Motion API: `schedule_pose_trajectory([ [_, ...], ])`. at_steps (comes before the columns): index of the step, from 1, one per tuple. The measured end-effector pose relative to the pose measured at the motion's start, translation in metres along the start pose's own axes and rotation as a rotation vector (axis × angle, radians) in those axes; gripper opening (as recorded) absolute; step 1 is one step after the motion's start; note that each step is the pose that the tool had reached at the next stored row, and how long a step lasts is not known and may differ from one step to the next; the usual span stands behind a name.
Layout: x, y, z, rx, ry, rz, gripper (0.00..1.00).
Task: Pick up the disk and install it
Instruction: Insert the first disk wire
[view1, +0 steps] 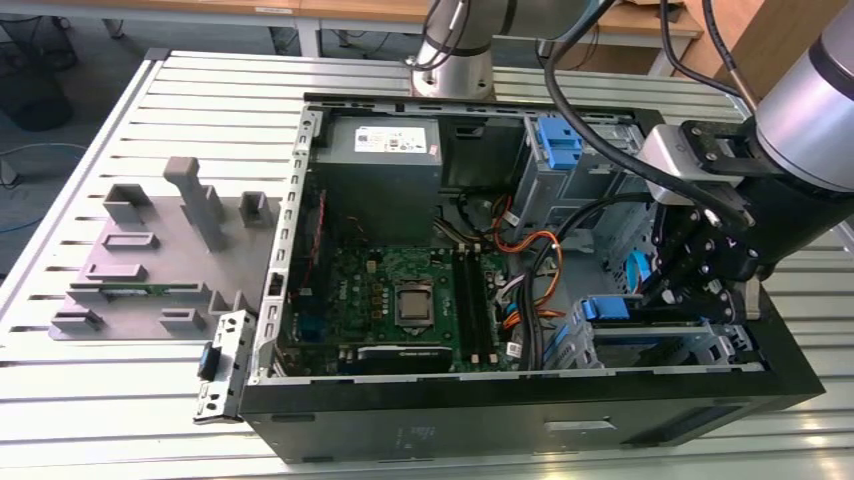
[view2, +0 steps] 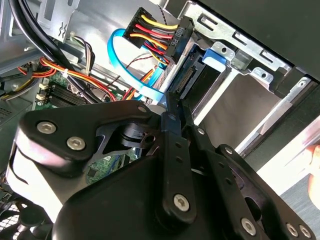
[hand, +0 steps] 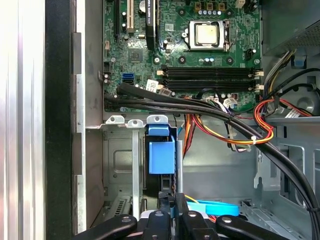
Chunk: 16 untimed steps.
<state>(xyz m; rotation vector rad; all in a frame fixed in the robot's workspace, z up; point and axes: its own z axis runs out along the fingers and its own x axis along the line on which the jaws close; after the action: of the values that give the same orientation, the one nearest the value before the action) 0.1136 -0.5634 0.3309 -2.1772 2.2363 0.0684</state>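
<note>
On the slatted metal surface (view1: 174, 100) an open computer case (view1: 534, 400) is laid flat so its drive cage faces up, where the disk (hand: 161, 155) is seated edge-on, apparently fully, beneath narrowly closed, empty jaws of the gripper (hand: 172, 200).

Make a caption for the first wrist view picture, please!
End effector hangs just over the blue-tabbed disk standing in its bay, with the motherboard beyond.
</note>
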Motion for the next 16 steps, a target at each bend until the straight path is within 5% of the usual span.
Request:
schedule_pose_trajectory([
  [11,0.0,0.0,0.0007,0.0,-0.0003,0.0,0.16],
  [16,0.0,0.0,0.0008,0.0,-0.0004,0.0,0.24],
])
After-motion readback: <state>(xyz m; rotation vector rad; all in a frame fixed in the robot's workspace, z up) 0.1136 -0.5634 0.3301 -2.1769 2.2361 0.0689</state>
